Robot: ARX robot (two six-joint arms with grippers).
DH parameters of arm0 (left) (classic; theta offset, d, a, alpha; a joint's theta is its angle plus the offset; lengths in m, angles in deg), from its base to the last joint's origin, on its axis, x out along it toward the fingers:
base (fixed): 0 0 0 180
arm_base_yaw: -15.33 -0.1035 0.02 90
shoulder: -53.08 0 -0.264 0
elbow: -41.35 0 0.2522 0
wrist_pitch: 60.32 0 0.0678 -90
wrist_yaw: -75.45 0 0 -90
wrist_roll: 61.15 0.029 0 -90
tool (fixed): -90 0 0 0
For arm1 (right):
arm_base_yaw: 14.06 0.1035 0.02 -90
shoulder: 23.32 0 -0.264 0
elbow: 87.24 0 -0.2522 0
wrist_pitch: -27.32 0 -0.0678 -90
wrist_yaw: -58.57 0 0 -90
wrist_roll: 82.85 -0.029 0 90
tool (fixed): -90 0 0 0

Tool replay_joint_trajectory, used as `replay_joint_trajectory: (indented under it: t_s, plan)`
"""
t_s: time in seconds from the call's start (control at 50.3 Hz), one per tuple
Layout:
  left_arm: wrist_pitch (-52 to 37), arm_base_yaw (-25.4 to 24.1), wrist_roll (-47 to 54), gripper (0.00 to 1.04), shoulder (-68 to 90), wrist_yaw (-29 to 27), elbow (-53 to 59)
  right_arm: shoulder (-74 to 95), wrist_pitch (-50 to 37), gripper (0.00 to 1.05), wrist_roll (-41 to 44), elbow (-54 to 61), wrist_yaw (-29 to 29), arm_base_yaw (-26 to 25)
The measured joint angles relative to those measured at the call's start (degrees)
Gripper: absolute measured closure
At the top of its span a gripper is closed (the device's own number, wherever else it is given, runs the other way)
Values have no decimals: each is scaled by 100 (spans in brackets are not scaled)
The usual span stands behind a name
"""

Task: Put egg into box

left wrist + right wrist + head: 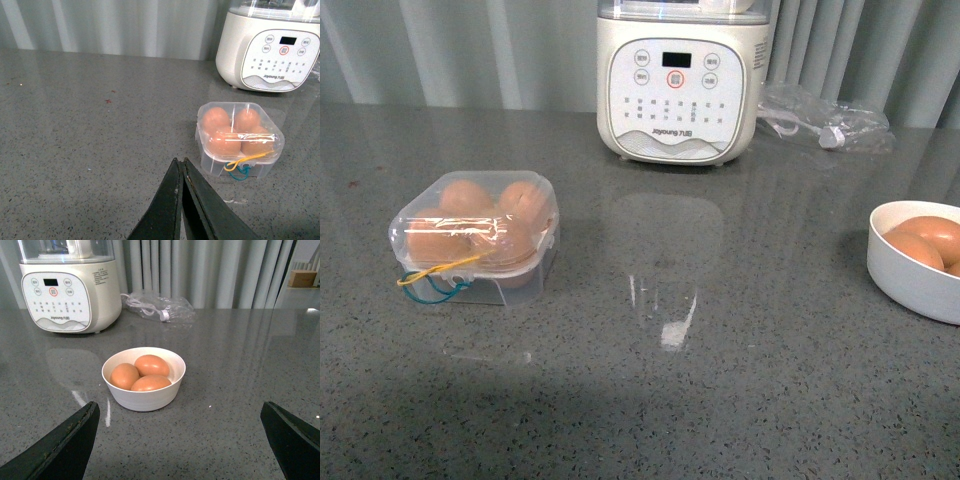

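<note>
The clear plastic box (475, 235) sits at the left of the grey counter with its lid shut over several brown eggs, yellow and blue-green loops at its front. It also shows in the left wrist view (239, 139). My left gripper (180, 162) is shut and empty, its tips short of the box and apart from it. A round white bowl (143, 378) holds three brown eggs (151, 365); it shows at the right edge of the front view (917, 260). My right gripper (180, 412) is wide open and empty, short of the bowl. Neither arm shows in the front view.
A white Joyoung appliance (680, 85) stands at the back centre of the counter. A crumpled clear plastic bag with a cord (825, 122) lies to its right. Grey curtains hang behind the counter.
</note>
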Motion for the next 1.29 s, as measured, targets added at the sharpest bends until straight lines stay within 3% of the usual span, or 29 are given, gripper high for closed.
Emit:
replay_joint_trajectory:
  t_s: [0.716, 0.835, 1.173, 1.292]
  plan:
    - [710, 0, 4, 101, -1248, -2, 372, 0, 0, 7, 0, 0, 0, 0]
    - [1705, 0, 9, 101, -2116, -4, 372, 0, 0, 7, 0, 0, -4, 0]
    - [1749, 0, 9, 101, -2247, -2, 372, 0, 0, 7, 0, 0, -2, 0]
    - [1749, 0, 4, 85, -2247, -2, 372, 0, 0, 7, 0, 0, -2, 0]
